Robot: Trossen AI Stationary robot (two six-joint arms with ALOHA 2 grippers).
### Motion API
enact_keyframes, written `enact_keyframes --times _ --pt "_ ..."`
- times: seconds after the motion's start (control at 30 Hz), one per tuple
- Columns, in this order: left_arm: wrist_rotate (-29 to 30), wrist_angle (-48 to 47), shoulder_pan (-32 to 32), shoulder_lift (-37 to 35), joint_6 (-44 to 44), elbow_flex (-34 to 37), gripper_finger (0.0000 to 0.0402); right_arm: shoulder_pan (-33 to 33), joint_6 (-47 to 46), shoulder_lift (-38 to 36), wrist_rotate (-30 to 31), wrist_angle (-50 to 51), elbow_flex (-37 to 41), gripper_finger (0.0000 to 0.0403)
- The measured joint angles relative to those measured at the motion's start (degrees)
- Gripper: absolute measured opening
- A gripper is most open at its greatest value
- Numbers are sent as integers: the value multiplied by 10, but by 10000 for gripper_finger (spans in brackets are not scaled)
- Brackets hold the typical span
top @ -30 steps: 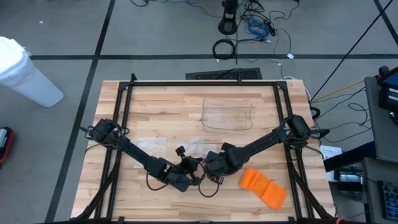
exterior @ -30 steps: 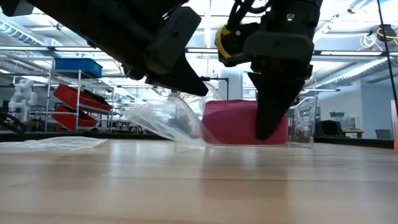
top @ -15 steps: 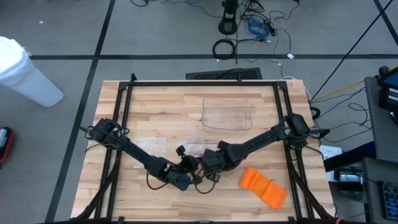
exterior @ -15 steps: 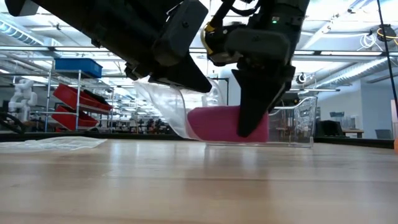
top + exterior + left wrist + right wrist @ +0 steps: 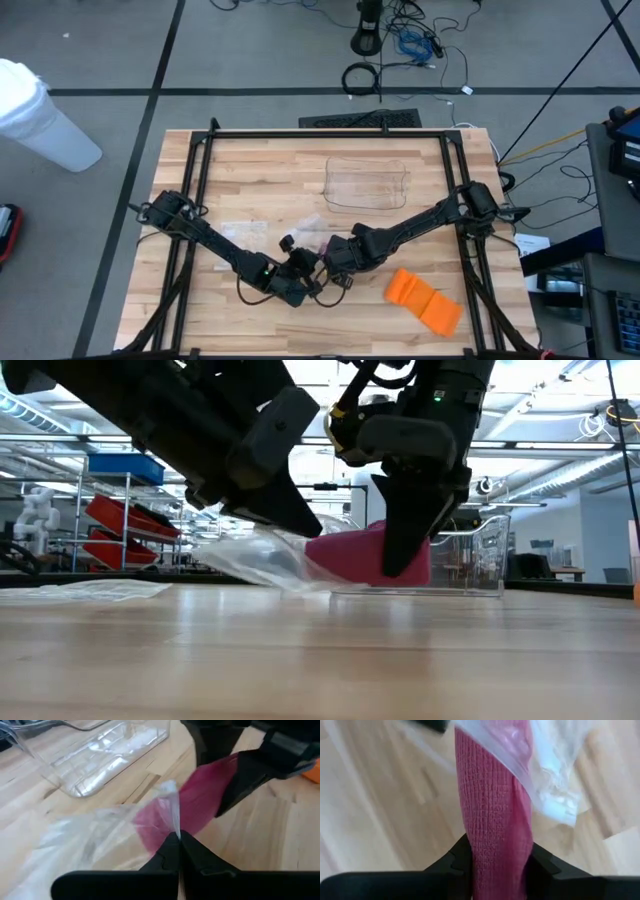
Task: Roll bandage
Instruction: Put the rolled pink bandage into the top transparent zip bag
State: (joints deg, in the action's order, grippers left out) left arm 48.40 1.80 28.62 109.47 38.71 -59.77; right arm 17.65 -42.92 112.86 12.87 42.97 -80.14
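Note:
A pink bandage roll (image 5: 360,555) lies half inside a clear plastic bag (image 5: 250,555) near the table's front middle. My left gripper (image 5: 178,845) is shut on the bag's edge. My right gripper (image 5: 495,862) is shut on the roll's end that sticks out of the bag. Both grippers meet near the table's front middle in the high view (image 5: 318,266). My left gripper pinches a thin edge of the clear bag (image 5: 174,822) between its two fingertips; the film rises from the fingers and looks drawn up there. My right gripper pinches the pink roll's outer end (image 5: 492,840) between its two fingers, which lie across the roll. In the low view the fingers (image 5: 405,530) come down from above and the roll's bottom is a little above the table top.
A clear plastic box (image 5: 366,184) stands at the table's far middle. An orange bandage piece (image 5: 424,300) lies at the front right. Another flat clear bag (image 5: 240,232) lies left of the grippers. Dark frame rails (image 5: 200,190) run along the table's sides.
My right gripper has drawn the pink roll a little toward the table's left and the left gripper. The bag's film rose between the grippers and now lies lower and flatter beside the roll. The roll now sits tipped, its bagged end lower.

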Motion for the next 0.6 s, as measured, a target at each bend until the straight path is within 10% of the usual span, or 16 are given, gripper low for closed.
enact_keyframes --times 0.6 --pt "-4 22 0 0 14 0 0 -21 107 0 28 -101 1 149"
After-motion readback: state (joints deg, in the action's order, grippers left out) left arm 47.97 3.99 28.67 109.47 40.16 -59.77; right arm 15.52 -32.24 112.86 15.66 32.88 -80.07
